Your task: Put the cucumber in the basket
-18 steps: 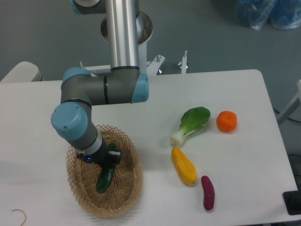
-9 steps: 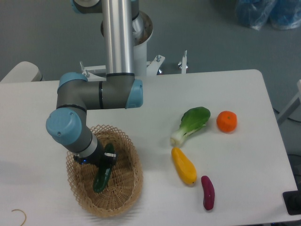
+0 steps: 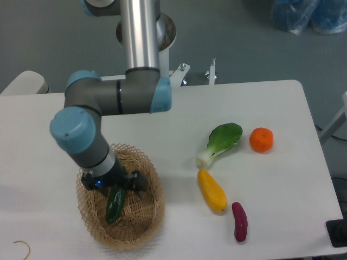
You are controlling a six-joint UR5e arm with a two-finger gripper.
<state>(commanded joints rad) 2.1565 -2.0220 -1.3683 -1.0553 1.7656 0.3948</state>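
The dark green cucumber (image 3: 114, 205) lies inside the tan wicker basket (image 3: 153, 219) at the front left of the table, pointing toward the front. My gripper (image 3: 115, 185) hangs low over the basket, right above the cucumber's far end. Its dark fingers (image 3: 137, 182) are spread apart on either side of the cucumber, so the gripper is open and the cucumber rests on the basket floor. The wrist hides the basket's back left part.
To the right on the white table are a bok choy (image 3: 220, 142), an orange (image 3: 261, 140), a yellow squash (image 3: 212, 190) and a purple vegetable (image 3: 239, 221). A thin loop of string (image 3: 21, 247) lies at the front left corner.
The fingers have spread apart and let go of the cucumber, which now lies lower in the basket. The wrist turned slightly.
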